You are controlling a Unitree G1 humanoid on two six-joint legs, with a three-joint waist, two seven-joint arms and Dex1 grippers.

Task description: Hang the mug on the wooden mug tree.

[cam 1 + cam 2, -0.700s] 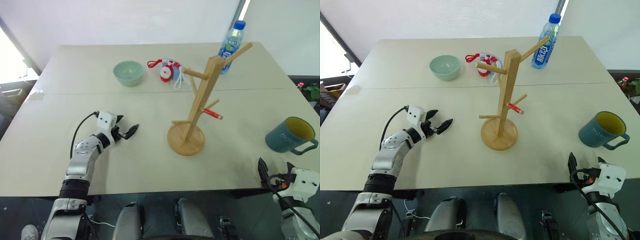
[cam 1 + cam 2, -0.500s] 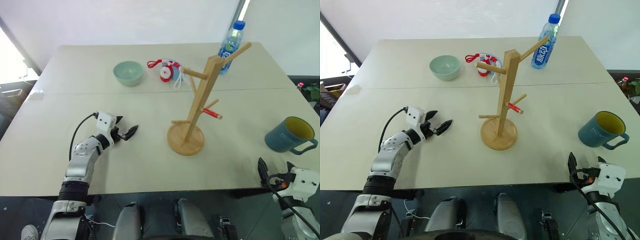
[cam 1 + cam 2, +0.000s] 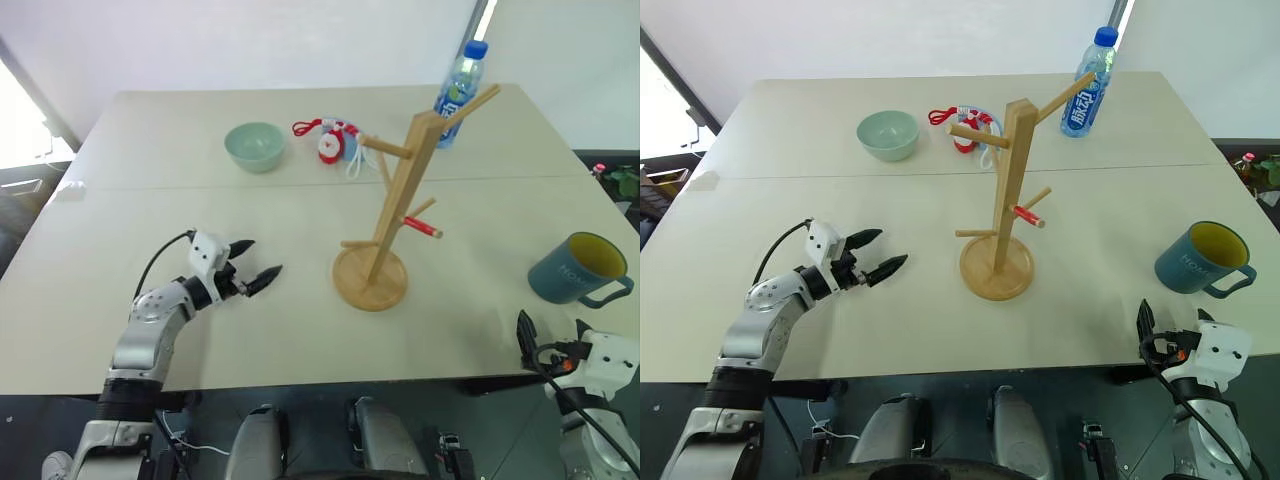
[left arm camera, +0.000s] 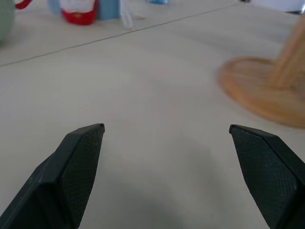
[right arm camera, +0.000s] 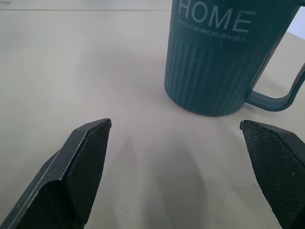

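Nothing hung yet, basically square one. Going left to right: left gripper [image 3: 257, 264] hovered low over the table [image 3: 120, 290] with fingers spread wide, holding nothing, pointed toward the wooden mug tree [image 3: 392, 205]. Tree stood mid-table, pegs all bare, including the red-tipped one. Further right, the mug [image 3: 579, 269] sat upright on the table near the right edge, handle poking out to the right, well apart from the tree. Right gripper [image 3: 1173, 322] waited at the near table edge just short of the mug, jaws wide apart and empty too. So still left: grab, carry across, hook the handle on a peg.

Surface: pale beige tabletop with a seam across. Far side had a pale green bowl [image 3: 254, 146], a red-and-blue trinket [image 3: 330, 141] and a water bottle [image 3: 457, 88]. White wall behind.
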